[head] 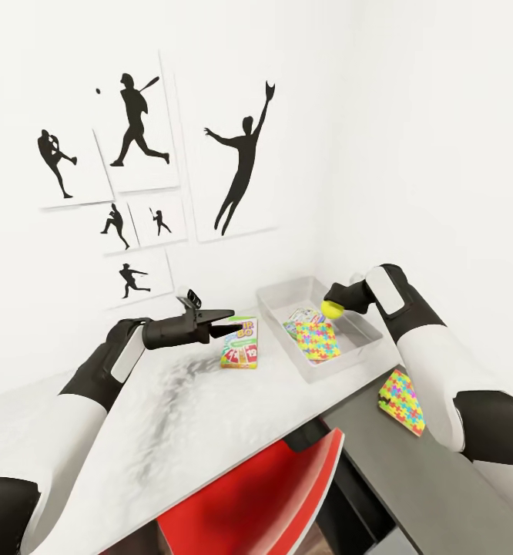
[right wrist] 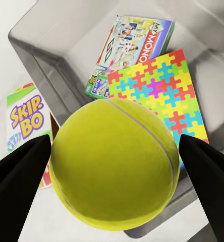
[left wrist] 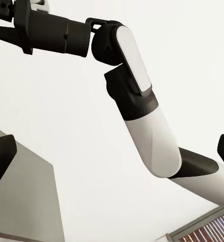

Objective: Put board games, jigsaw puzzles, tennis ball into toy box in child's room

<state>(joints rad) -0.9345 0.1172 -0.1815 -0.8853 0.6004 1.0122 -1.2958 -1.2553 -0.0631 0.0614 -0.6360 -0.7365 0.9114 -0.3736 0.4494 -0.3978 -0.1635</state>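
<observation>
The right gripper [head: 335, 307] is clamping the tennis ball [head: 333, 310] between its two fingers and holding it above the toy box [head: 276, 297], which is sitting at the far right end of the pale table [head: 172, 401]. Inside the tray, a Monopoly board game [right wrist: 129, 50] is lying with a jigsaw puzzle [head: 316, 340] overlapping it. The left gripper [head: 224, 321] is hovering with its fingers apart well clear of the Skip-Bo game [head: 241, 344], lying on the tabletop left of the tray. A second jigsaw puzzle [head: 402, 401] is resting on the lower dark grey top, near right. A red chair [head: 249, 501] is standing nearest.
</observation>
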